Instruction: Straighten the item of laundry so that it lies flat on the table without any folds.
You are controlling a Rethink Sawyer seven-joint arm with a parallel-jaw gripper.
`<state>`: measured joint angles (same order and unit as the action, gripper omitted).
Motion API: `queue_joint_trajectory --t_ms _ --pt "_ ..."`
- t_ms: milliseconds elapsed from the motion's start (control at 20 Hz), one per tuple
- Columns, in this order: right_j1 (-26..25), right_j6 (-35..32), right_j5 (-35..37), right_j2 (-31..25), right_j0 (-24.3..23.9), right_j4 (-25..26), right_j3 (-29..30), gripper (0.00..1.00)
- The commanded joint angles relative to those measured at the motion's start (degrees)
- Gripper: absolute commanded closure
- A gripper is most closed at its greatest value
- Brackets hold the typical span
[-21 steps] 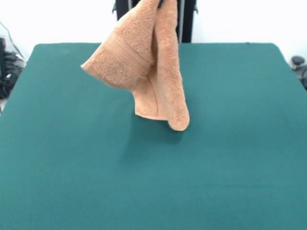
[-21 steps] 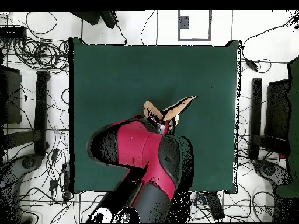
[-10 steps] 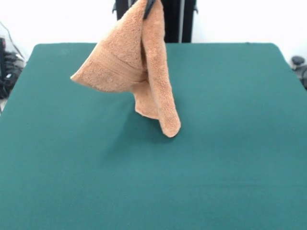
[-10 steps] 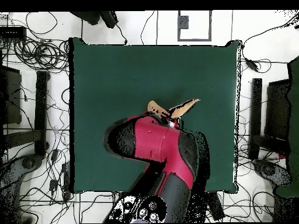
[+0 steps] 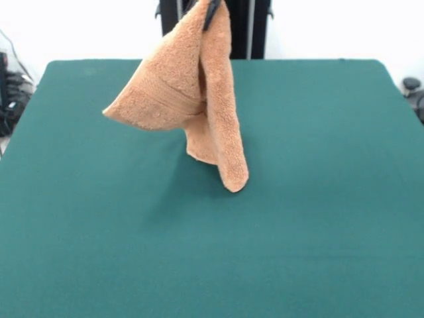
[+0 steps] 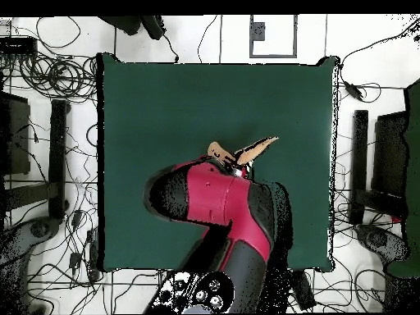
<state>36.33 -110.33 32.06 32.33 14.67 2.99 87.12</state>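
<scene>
The item of laundry (image 5: 192,93), a tan-orange terry towel, hangs in the air from the top edge of the front view, folded on itself, with a woven stripe band across its left flap. Its lowest corner dangles near the green table (image 5: 311,199); contact with the cloth cannot be told. My gripper (image 5: 211,6) shows only as a dark tip at the top, shut on the towel's upper edge. In the overhead view the red arm (image 6: 221,213) covers most of the towel (image 6: 254,150), leaving two tan tips showing.
Cables and dark equipment (image 6: 49,107) lie on the floor around the table in the overhead view. A black stand (image 5: 255,30) rises behind the table's far edge.
The hanging towel swung left over the past second and has since settled, with barely any shift in the last half second. The arm moved right in the overhead view.
</scene>
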Motion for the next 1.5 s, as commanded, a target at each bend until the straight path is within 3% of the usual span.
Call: queue_joint_trajectory --t_ms 50,200,350,750,1100,1500 --pt "-0.6 -1.9 -3.0 -9.4 -1.1 1.9 1.2 1.00" --pt "-1.3 -8.5 -2.4 -8.0 -0.1 -0.9 2.7 1.00" --pt "-1.4 -7.0 -0.2 -11.2 -3.3 -3.1 3.3 1.00" --pt "-4.0 -3.4 -8.4 -20.3 -13.5 -3.5 1.5 1.00" --pt "-5.3 -5.2 -17.8 -21.4 -14.7 0.7 1.7 1.00" --pt "-6.5 -9.1 -22.6 -18.5 -12.3 -0.6 2.8 1.00"
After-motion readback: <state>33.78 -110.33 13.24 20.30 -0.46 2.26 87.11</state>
